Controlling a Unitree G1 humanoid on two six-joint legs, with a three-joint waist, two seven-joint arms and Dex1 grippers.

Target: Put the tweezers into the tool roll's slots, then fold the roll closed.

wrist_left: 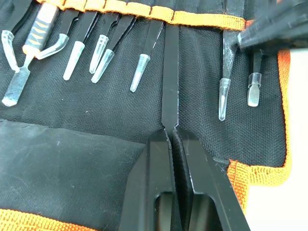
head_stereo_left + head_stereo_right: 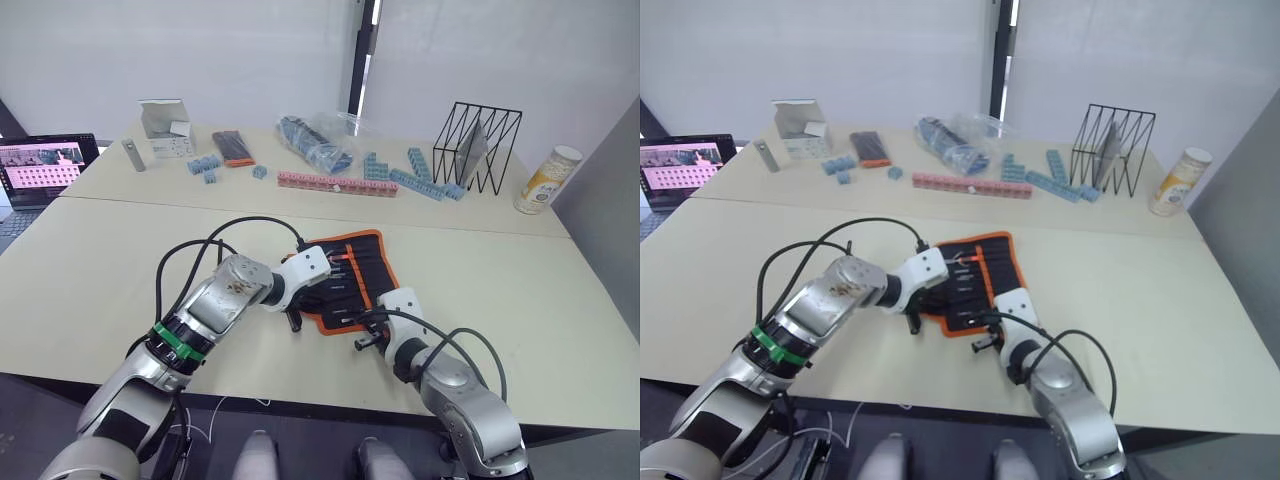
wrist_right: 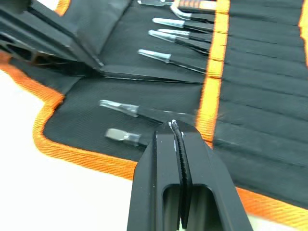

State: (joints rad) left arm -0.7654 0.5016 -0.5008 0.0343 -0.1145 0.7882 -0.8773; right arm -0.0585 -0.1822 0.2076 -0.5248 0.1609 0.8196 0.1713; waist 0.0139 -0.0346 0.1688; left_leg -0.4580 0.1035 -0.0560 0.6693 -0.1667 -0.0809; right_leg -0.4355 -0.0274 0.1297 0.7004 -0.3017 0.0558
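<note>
Left fingers point(image 1: 159, 183) pinch tweezer point(image 1: 170, 72), shaft lying on tool roll point(image 1: 72, 159).

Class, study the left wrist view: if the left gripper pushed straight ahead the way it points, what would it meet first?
The left gripper, jaws shut on a tweezer, points at the black fabric of the tool roll; probably that fabric first.

Both black two-fingered grippers, left point(image 2: 293, 322) and right point(image 2: 362, 343), are crowding the near edge of the open black-and-orange fabric tool roll point(image 2: 368, 262); bare beige tabletop point(image 2: 520, 290) is lying open on either side.
</note>
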